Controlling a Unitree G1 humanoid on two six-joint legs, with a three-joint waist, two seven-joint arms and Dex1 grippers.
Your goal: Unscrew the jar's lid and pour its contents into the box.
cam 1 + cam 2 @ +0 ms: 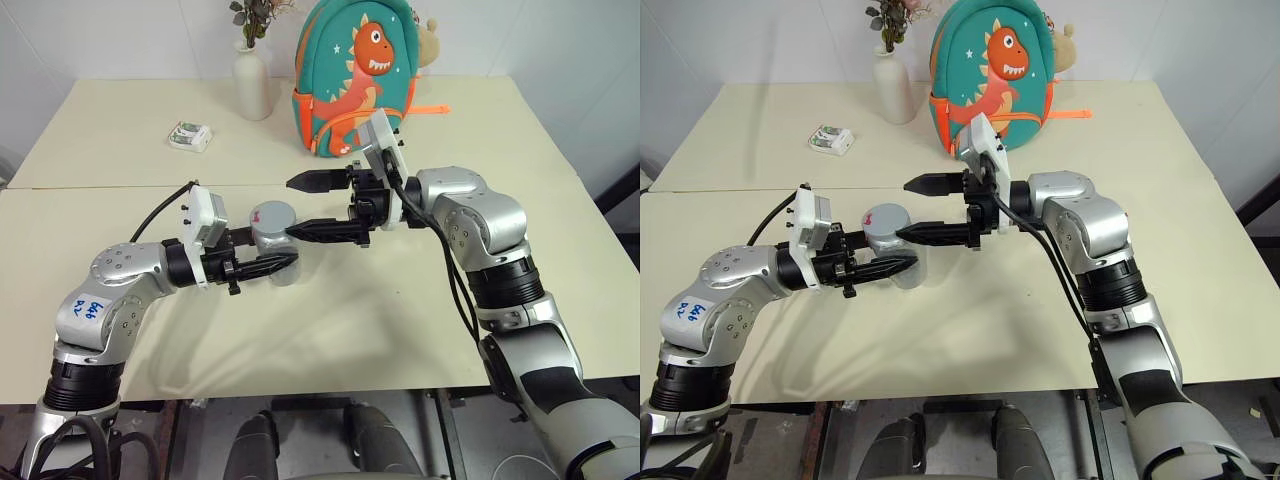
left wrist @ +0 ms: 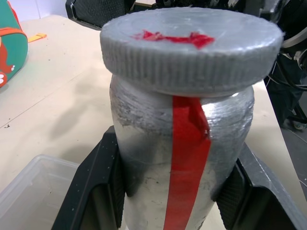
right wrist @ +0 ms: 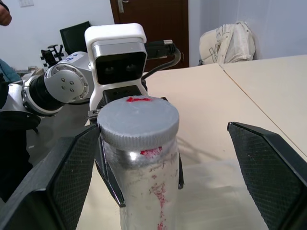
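My left end effector [image 1: 262,266] is clamped tight around the jar [image 1: 276,250], its two black fingers [image 2: 98,191] pressed against the jar's sides below the cap, holding it upright above the near half of the cream tabletop [image 1: 330,330]. The grey lid [image 1: 270,214] sits on top of the jar, with a red mark on its face, and a red strip runs down the jar's side. My right end effector [image 1: 312,206] reaches in level from the right with its fingers spread wide, one to either side of the lid and not touching it.

The clear box [image 2: 33,191] lies on the tabletop just beside the jar, seen past my left fingers. A seam runs across the tabletop between its near and far halves. Towards the far edge stand a white vase [image 1: 251,84] with a dark sprig and a teal dinosaur backpack [image 1: 357,70]; a small white-and-green packet [image 1: 190,136] lies near the far left corner. Pale walls back the tabletop, and beyond the left edge are a dark brown door [image 3: 151,21] and a black chair [image 3: 72,38].
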